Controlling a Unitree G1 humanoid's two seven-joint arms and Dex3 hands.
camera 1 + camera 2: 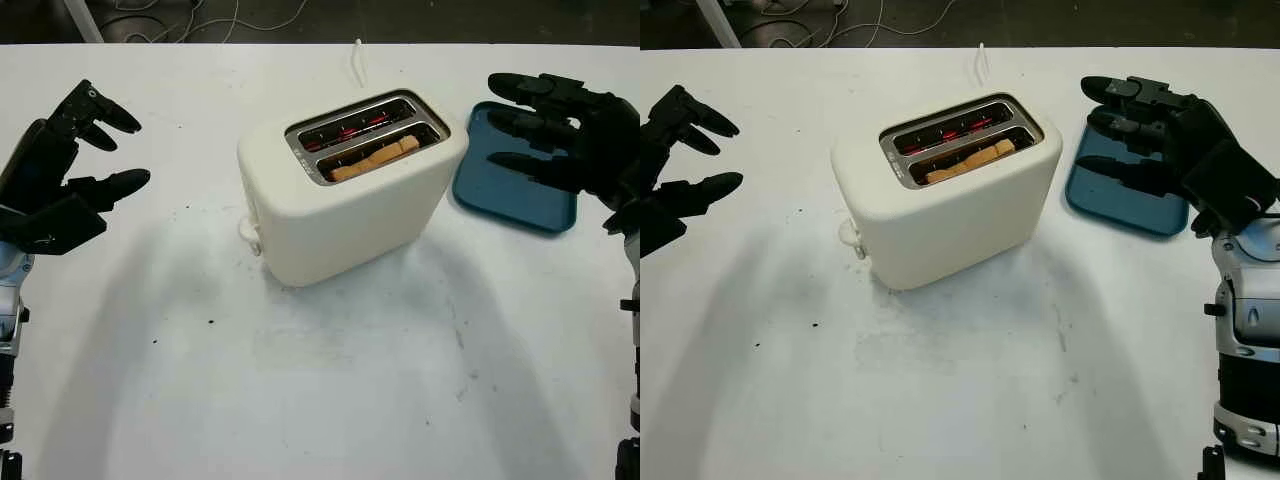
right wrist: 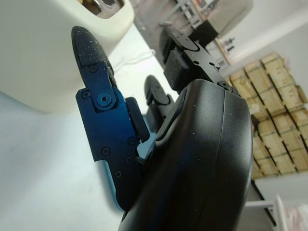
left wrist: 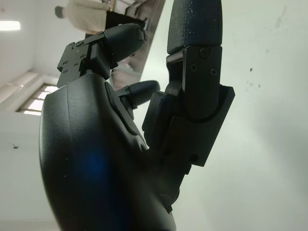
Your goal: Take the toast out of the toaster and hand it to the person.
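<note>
Left hand (image 1: 75,165) open, raised over surface (image 1: 330,380) left of toaster (image 1: 345,195). Right hand (image 1: 1175,140) open above blue tray (image 1: 1120,205). Toast (image 1: 375,158) in near slot: light, brittle, likely hot; pinch exposed top edge.

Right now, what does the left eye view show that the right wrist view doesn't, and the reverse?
Left eye view alone: the toast in the toaster's front slot, glowing red elements in the rear slot, and the open left robot hand over the table's left side. Right wrist view alone: stacked cardboard boxes in the room behind. Shared: the cream toaster, the blue tray and the open right robot hand above the tray.
</note>
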